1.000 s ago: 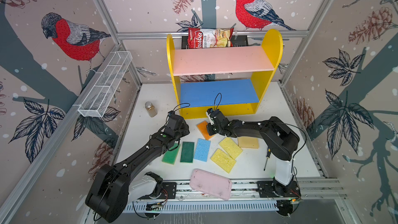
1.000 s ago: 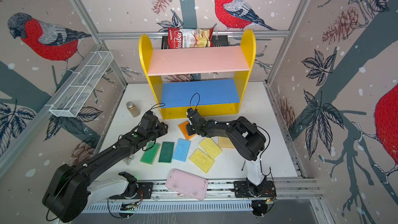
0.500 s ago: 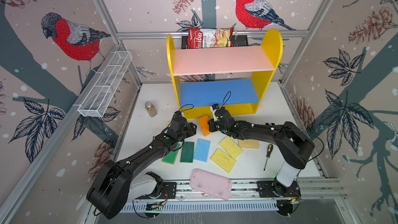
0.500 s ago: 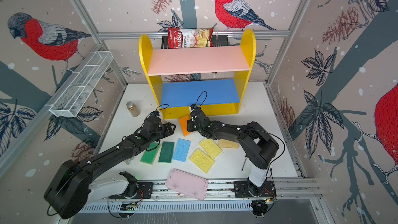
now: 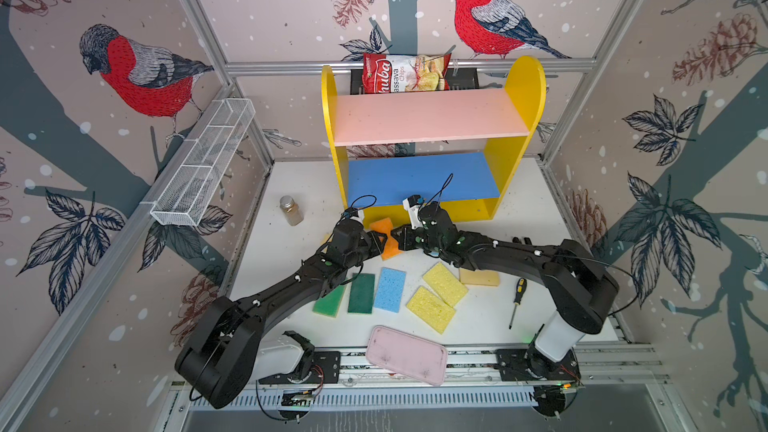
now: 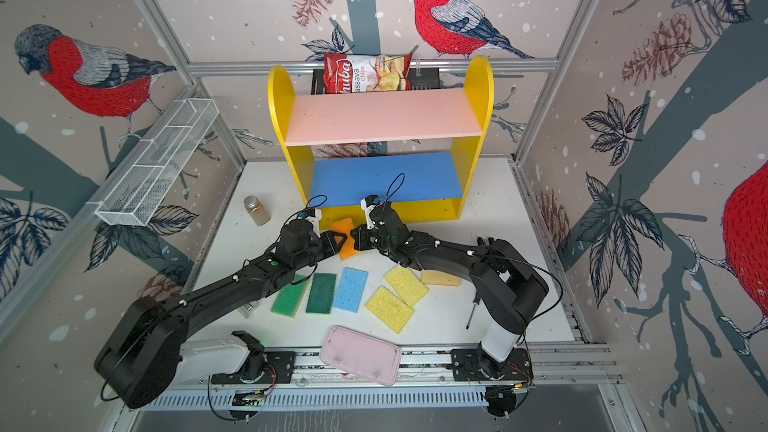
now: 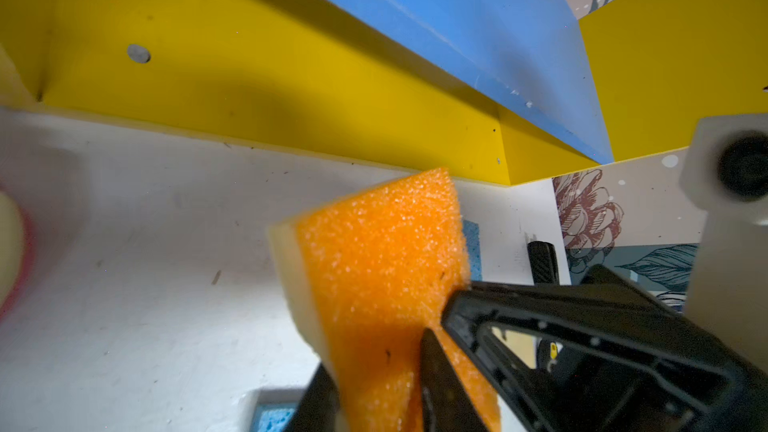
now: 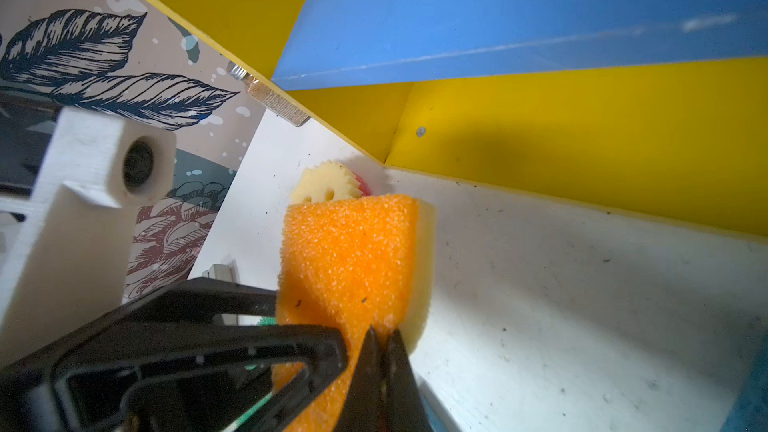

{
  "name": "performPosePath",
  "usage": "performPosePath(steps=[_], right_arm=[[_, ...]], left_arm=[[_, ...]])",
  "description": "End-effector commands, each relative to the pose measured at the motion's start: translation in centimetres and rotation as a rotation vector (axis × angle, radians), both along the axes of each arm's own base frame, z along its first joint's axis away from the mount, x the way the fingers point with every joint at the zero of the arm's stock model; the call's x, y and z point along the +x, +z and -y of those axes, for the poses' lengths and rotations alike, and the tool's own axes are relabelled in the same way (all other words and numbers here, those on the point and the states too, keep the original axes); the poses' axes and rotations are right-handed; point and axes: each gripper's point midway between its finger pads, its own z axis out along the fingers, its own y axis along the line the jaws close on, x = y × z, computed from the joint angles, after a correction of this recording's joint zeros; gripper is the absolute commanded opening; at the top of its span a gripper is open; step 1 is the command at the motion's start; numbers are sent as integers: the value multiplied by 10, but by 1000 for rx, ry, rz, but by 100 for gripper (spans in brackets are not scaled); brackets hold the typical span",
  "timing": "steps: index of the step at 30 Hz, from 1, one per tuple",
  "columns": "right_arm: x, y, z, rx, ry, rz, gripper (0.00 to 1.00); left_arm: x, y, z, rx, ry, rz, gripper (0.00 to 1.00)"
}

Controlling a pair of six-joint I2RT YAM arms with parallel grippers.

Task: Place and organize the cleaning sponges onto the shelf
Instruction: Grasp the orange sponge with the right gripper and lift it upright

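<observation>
The orange sponge (image 5: 384, 238) is held up on edge just in front of the shelf (image 5: 515, 89), close to its yellow base (image 5: 465, 210) and toward the end nearer the left arm. Both claws are on it. The left gripper (image 5: 376, 239) is still closing on one long edge. The right gripper (image 5: 398, 238) is pinched hard on the opposite edge, where the foam is crushed thin between its fingers (image 8: 370, 351). In both top views the sponge is nipped in at the waist like a bow-tie. It looks light and very soft. The rough orange face should keep it from slipping, but the pale foam backing gives way readily. A grip across its thickness near one short end would probably suit best, leaving the far end free to slide onto the blue board (image 5: 419, 176). With two grips pulling at once it could twist or tear. All shelf boards are bare. The smiley sponge (image 8: 326, 184) sits at the shelf's front corner, and the other flat sponges (image 5: 390, 288) lie farther out in front of the shelf.
</observation>
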Motion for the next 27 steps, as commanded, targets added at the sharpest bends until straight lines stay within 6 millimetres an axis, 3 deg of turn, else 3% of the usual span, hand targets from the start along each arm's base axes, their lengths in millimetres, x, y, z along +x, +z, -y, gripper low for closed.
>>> performPosePath(steps=[1,3,6,11,14,22,27], right_arm=[[-10,12,-8,67,37,-16,8],[-11,11,-4,67,25,-21,25],[-17,14,5,91,13,-30,50],[-31,9,12,108,28,-73,58],[-36,5,13,124,35,-103,57],[-37,11,3,186,61,-119,26],[-35,9,-4,200,69,-135,23]], left_arm=[[8,17,7,-38,-4,51,6],[8,20,4,-29,6,57,0],[6,23,-1,-18,17,70,0],[3,27,-9,-7,41,95,0],[2,29,-11,-13,44,110,0],[-2,28,-11,-26,38,107,0],[-3,27,-10,-36,36,104,1]])
